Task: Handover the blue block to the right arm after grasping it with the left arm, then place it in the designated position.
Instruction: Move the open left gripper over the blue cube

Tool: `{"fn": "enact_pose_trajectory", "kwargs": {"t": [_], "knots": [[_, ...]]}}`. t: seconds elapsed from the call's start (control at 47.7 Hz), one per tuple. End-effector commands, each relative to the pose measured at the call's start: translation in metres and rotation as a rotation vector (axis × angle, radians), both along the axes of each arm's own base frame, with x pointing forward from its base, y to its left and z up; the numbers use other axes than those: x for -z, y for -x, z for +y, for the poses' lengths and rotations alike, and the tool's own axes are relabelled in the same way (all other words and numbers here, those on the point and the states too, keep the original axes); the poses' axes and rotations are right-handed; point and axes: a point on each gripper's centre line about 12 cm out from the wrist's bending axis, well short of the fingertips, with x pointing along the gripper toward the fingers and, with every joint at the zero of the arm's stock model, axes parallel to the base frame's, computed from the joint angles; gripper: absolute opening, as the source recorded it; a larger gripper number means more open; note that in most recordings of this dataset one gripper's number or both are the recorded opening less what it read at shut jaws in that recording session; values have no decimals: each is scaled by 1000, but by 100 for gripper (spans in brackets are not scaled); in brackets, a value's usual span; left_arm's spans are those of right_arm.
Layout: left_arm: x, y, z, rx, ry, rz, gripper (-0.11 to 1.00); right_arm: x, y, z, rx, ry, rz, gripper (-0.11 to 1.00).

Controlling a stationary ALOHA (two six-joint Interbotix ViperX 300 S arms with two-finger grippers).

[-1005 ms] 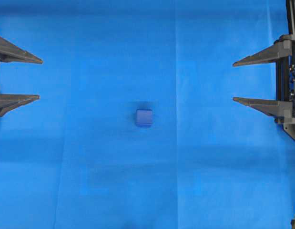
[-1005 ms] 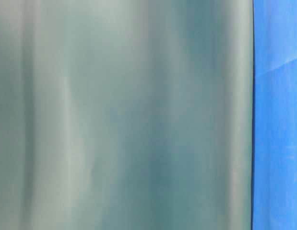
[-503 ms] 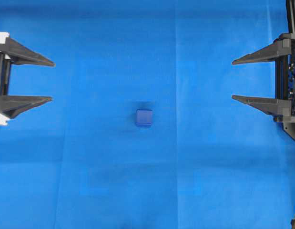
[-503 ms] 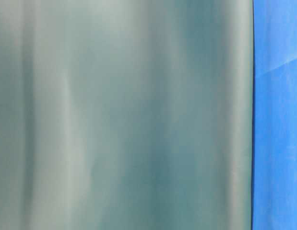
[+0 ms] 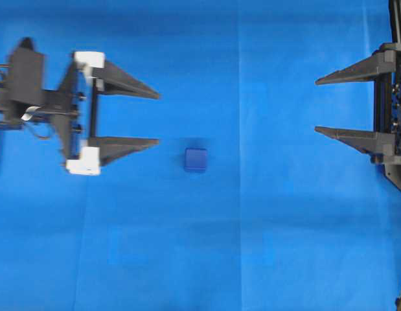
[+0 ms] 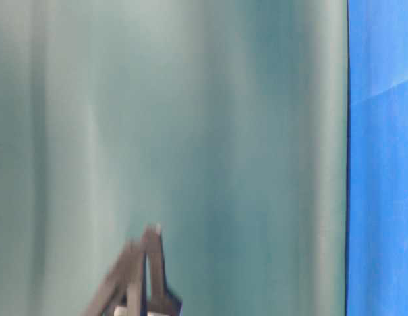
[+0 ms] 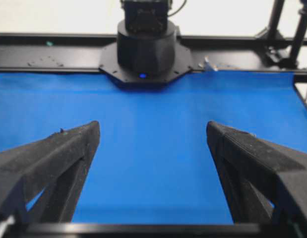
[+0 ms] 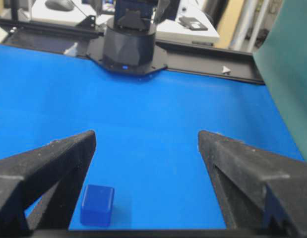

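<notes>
Left gripper (image 5: 158,118) spread wide near blue block (image 5: 195,159) (untouched, on cloth (image 5: 252,246)).

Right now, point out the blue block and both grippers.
blue block (image 5: 195,159), overhead view, top face.
left gripper (image 5: 159,118), overhead view, gap between open fingertips.
right gripper (image 5: 317,107), overhead view, gap between open fingertips.

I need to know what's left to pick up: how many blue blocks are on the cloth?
1. The blue block lies near the middle of the blue cloth, just beyond the left gripper and off its lower finger's line. No other shows in any view.
</notes>
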Motion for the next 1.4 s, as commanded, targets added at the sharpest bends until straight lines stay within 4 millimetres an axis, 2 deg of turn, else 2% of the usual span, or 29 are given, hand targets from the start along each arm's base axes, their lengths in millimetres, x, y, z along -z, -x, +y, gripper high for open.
{"fn": "enact_pose_trajectory", "kwargs": {"t": [0.0, 0.251, 0.419, 0.733, 0.922, 1.382], "knots": [[-15, -23, 0, -1, -1, -37, 92, -9, -2, -1, 3, -2, -25, 97], [-18, -71, 0, -3, -1, -5, 92, -8, -3, -1, 4, -4, -22, 97], [-18, -92, -1, -1, -4, 40, 92, -8, -3, -1, 3, -1, -23, 97], [-14, -96, -1, -1, -5, 95, 92, -9, -3, 0, 2, -2, -25, 97], [-11, -99, -1, -2, -5, 195, 92, -8, -3, -1, 3, -2, -22, 97], [5, -120, -1, -2, -22, 673, 92, -9, -3, -1, 3, -2, -22, 97]]}}
